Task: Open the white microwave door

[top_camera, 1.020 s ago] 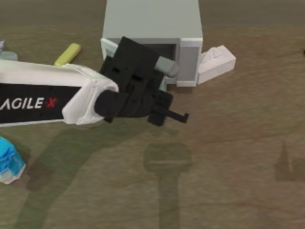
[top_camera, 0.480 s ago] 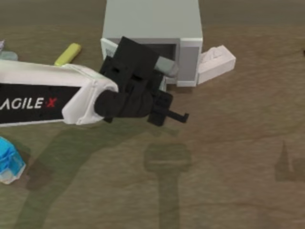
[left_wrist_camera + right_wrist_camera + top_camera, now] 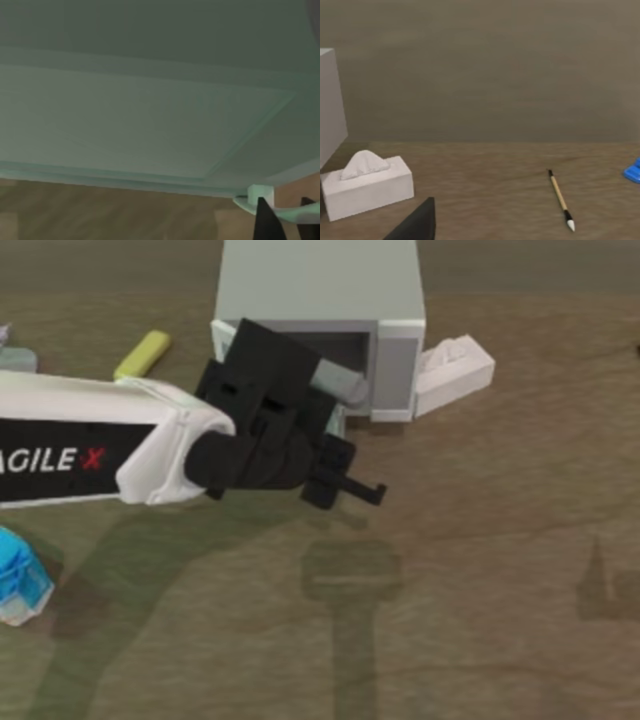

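The white microwave [image 3: 320,280] stands at the back middle of the table. Its door [image 3: 125,125] fills the left wrist view, and its frame edge [image 3: 225,340] shows beside my left wrist. The handle bar [image 3: 345,388] sticks out from under the wrist's black block. My left gripper [image 3: 285,217] is shut on the handle [image 3: 260,192], one dark fingertip on each side of the bar. The door stands slightly ajar, with the dark cavity showing behind it. My right gripper [image 3: 417,225] is outside the top view and shows only as a dark edge in the right wrist view.
A white tissue box [image 3: 455,370] sits against the microwave's right side. A yellow item [image 3: 143,353] lies left of the microwave and a blue object [image 3: 20,580] at the left edge. A brush pen [image 3: 561,199] lies on the table further right.
My left arm has drawn back a little to the left and toward the near side, still holding the handle. The handle end of the door has come out with it.
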